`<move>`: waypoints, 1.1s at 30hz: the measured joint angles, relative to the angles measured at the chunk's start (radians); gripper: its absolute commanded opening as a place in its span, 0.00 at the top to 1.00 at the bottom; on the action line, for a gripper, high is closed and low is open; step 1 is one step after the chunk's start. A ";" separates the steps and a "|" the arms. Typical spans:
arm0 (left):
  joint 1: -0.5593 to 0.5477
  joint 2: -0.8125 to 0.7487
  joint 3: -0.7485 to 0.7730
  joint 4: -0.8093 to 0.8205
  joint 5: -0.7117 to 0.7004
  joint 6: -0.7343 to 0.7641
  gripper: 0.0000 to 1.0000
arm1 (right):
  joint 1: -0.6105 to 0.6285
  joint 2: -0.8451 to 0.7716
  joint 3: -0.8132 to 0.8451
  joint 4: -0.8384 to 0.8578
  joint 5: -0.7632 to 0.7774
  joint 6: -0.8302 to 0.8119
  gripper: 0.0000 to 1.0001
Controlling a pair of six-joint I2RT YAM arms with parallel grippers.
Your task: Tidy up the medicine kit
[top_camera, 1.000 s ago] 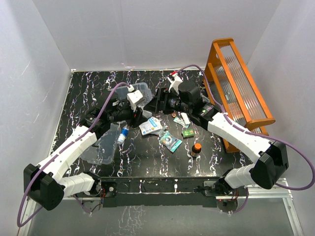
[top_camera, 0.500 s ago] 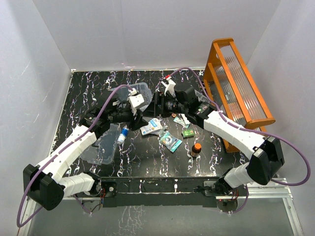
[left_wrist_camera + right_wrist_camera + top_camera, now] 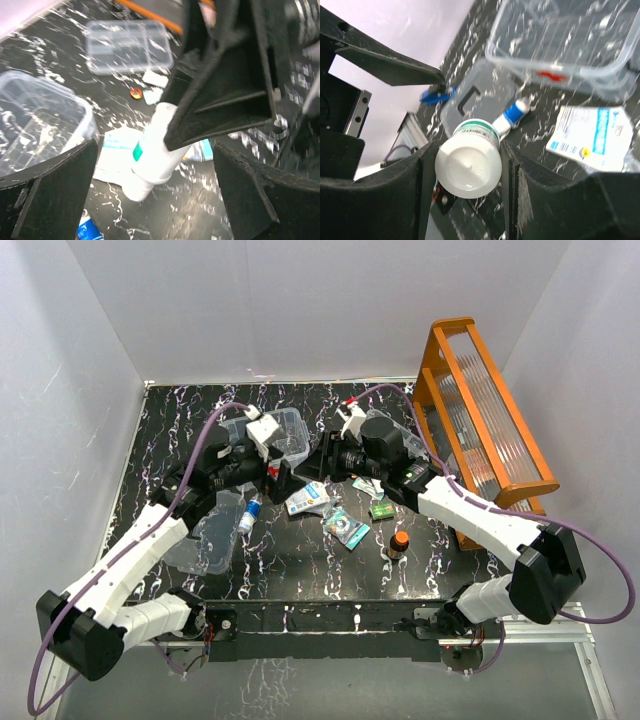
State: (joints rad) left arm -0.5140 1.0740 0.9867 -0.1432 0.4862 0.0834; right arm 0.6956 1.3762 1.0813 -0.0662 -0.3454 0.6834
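Observation:
A white bottle (image 3: 468,160) with a green label hangs over the table, and my right gripper (image 3: 465,175) is shut on it. My left gripper (image 3: 156,200) stands wide open around the same bottle (image 3: 155,150) without touching it. Both grippers meet near the table's middle, the left (image 3: 279,477) and the right (image 3: 325,454). The medicine kit's clear box (image 3: 285,430) with a red cross (image 3: 552,76) sits just behind them. Its clear lid (image 3: 208,536) with a black handle (image 3: 468,98) lies to the left. The clear divided tray (image 3: 127,45) lies flat further off.
A tall orange rack (image 3: 485,430) stands at the right. On the table lie a blue-and-white tube (image 3: 248,514), a white sachet (image 3: 308,496), a blister pack (image 3: 346,528), a small green box (image 3: 381,508) and a brown bottle with an orange cap (image 3: 399,542).
My left gripper opened, let go of the white bottle and rose a little. My right gripper closed on the bottle.

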 measured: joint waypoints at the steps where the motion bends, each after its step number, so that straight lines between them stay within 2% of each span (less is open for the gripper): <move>1: 0.000 -0.021 -0.003 0.023 -0.042 -0.056 0.01 | 0.000 -0.014 -0.010 0.024 0.027 -0.006 0.64; 4: 0.000 -0.077 -0.008 0.093 -0.147 -0.236 0.01 | 0.000 -0.065 -0.039 0.132 0.099 -0.040 0.64; 9: 0.000 -0.105 -0.009 0.206 -0.225 -0.563 0.01 | 0.000 -0.119 -0.067 0.352 0.182 -0.114 0.63; 15: 0.000 -0.105 -0.006 0.222 -0.326 -0.949 0.01 | -0.001 -0.124 -0.108 0.665 0.191 -0.226 0.64; 21: 0.000 -0.111 -0.004 0.295 -0.383 -1.201 0.03 | 0.005 -0.064 -0.109 0.884 0.171 -0.293 0.64; 26: 0.000 -0.114 -0.004 0.376 -0.402 -1.370 0.04 | 0.011 -0.008 -0.109 0.962 0.159 -0.298 0.64; 27: 0.000 -0.113 -0.004 0.386 -0.402 -1.394 0.06 | 0.012 0.002 -0.107 0.972 0.156 -0.298 0.64; 30: 0.000 -0.102 -0.004 0.418 -0.401 -1.472 0.19 | 0.018 0.020 -0.099 0.993 0.151 -0.298 0.64; 33: 0.000 -0.066 0.009 0.423 -0.398 -1.528 0.25 | 0.023 0.033 -0.084 1.010 0.156 -0.299 0.64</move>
State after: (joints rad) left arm -0.5144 1.0080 0.9958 0.2802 0.0883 -1.4445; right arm 0.7181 1.4090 0.9970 0.9436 -0.1890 0.3843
